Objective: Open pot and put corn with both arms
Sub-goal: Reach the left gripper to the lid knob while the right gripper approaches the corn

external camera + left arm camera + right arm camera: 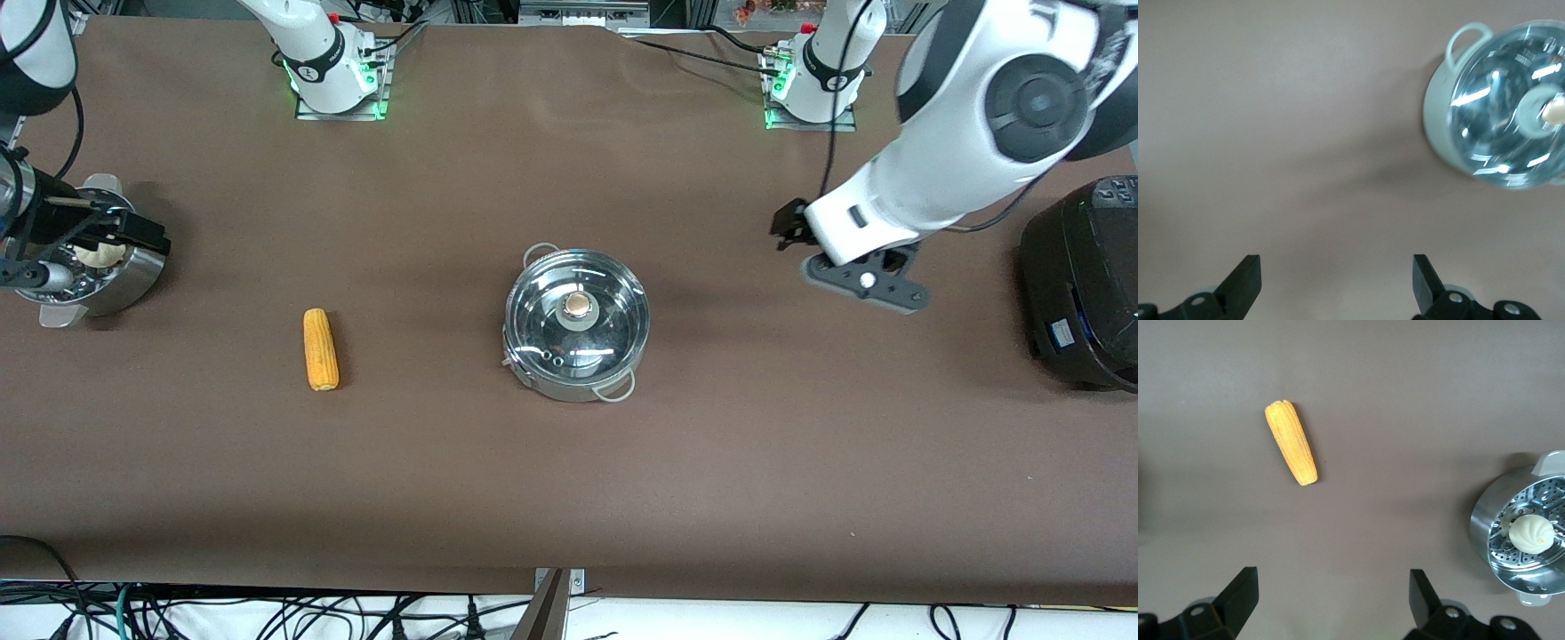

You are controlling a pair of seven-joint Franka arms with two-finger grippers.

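Two arms: both white, their bases at 12 o'clock on the brown tabletop (pixel 569 480) in the front view.
Pots: one pot (pixel 577 324), shiny steel, at the middle of the tabletop, two wire loop handles, one toward 11 o'clock and one toward 5 o'clock on its rim.
Lids: one glass lid (pixel 576 313) sitting on the pot, with one round knob (pixel 578 306) at its centre.
Corn: one corn (pixel 321 348), yellow-orange, lying bare on the tabletop at about 9 o'clock from the pot, well apart from it, toward the right arm's end.
Steamer bowls: one perforated steamer bowl (pixel 116 267) at about 10 o'clock from the corn, at the right arm's end, with one pale bun (pixel 1531 534) in it.
Appliances: one black appliance (pixel 1080 284) at 3 o'clock from the pot, at the left arm's end.
Left gripper (pixel 1337 283): up in the air over bare tabletop between the pot and the black appliance; jaws spread wide, released, holding and touching nothing.
Right gripper (pixel 1333 600): up in the air over the tabletop beside the steamer bowl; jaws spread wide, released, holding and touching nothing.
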